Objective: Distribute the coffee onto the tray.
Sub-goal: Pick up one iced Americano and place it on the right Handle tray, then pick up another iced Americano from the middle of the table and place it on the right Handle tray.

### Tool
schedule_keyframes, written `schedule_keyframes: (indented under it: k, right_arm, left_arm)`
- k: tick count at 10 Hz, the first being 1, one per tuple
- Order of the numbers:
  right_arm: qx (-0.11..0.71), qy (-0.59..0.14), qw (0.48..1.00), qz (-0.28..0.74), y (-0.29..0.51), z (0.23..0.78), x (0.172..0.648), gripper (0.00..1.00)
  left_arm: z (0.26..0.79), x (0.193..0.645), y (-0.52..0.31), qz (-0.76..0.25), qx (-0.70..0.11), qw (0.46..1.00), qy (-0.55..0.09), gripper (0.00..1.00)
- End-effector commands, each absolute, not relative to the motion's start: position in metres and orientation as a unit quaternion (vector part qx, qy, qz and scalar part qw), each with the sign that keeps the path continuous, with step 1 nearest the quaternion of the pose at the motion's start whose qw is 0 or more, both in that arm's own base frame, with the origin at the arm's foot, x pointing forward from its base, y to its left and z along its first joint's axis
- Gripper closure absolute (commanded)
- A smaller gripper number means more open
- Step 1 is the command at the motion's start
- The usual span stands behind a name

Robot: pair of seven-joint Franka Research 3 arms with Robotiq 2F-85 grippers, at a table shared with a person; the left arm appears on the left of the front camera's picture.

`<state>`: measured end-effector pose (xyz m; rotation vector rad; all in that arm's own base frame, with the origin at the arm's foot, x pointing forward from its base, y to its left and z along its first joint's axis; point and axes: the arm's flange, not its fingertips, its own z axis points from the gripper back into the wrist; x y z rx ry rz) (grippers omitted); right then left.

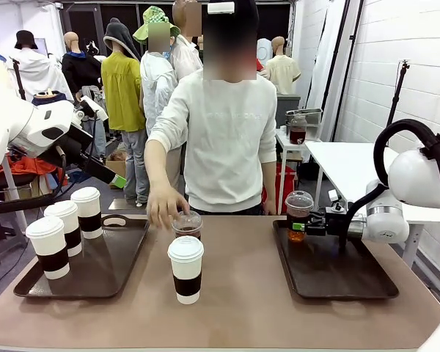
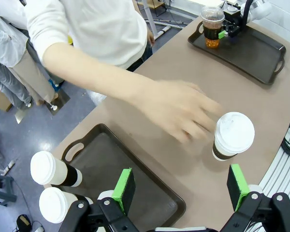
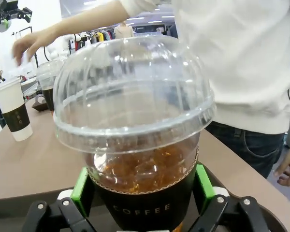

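Carefully now: the step in hand looks to be backing the gripper away from the iced coffee cup (image 1: 298, 214) at the right tray (image 1: 356, 282). The right gripper (image 1: 309, 226) should draw back from the released cup without nudging it. Its pads stand open by the cup's dark sleeve on both sides at the tray's far-left corner; whether the base touches, I cannot tell. The left gripper (image 2: 180, 187) hangs spread wide and empty over the left tray's (image 2: 135, 166) edge, beside a paper cup (image 2: 233, 135).
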<state>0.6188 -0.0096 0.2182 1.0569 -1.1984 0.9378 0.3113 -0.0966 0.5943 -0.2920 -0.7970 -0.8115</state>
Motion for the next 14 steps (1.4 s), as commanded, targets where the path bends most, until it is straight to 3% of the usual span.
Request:
schedule_keyframes:
  k: [1,12,14]
  right_arm:
    - [0.457,-0.512,0.610,0.397,-0.013,0.222,0.610,0.00]
    - [0.432,-0.524,0.648,0.345,-0.060,0.222,0.533,0.00]
    - [0.445,-0.514,0.644,0.352,-0.057,0.221,0.545,0.00]
  left_arm:
    - [0.594,0.311,-0.095,-0.391,-0.144,0.828,-0.374,0.00]
    - [0.594,0.311,-0.095,-0.391,-0.144,0.828,-0.374,0.00]
    - [0.594,0.311,-0.095,-0.391,-0.144,0.828,-0.374,0.00]
